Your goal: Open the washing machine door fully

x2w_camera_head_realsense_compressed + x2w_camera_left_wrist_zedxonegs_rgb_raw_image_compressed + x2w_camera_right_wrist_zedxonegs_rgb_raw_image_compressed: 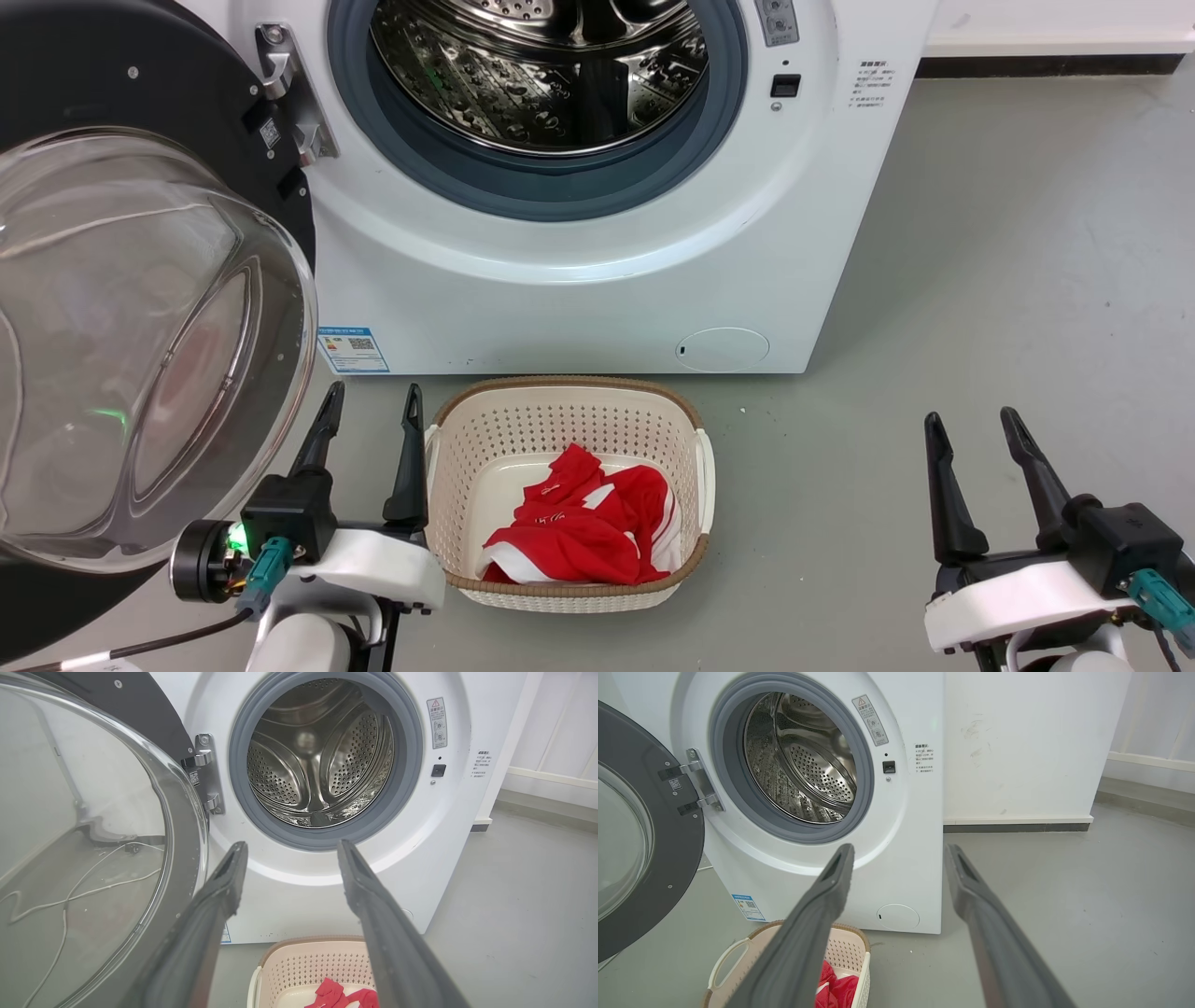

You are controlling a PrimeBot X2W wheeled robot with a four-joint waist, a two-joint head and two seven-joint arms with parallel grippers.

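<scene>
The white washing machine (579, 289) stands before me with its steel drum (551, 75) exposed. Its washing machine door (140, 336), a black disc with a bulging clear glass bowl, is swung out wide on the hinge at the left and comes close to my camera. That door (88, 858) also shows in the left wrist view, and the door (640, 849) in the right wrist view. My left gripper (371, 406) is open just right of the glass bowl, holding nothing. My right gripper (974, 425) is open over bare floor at the lower right.
A cream laundry basket (569, 401) with a red and white garment (583, 527) sits on the grey floor right in front of the machine, between my arms. A white wall with a dark baseboard (1017, 827) runs right of the machine. White cables (70, 896) lie behind the door.
</scene>
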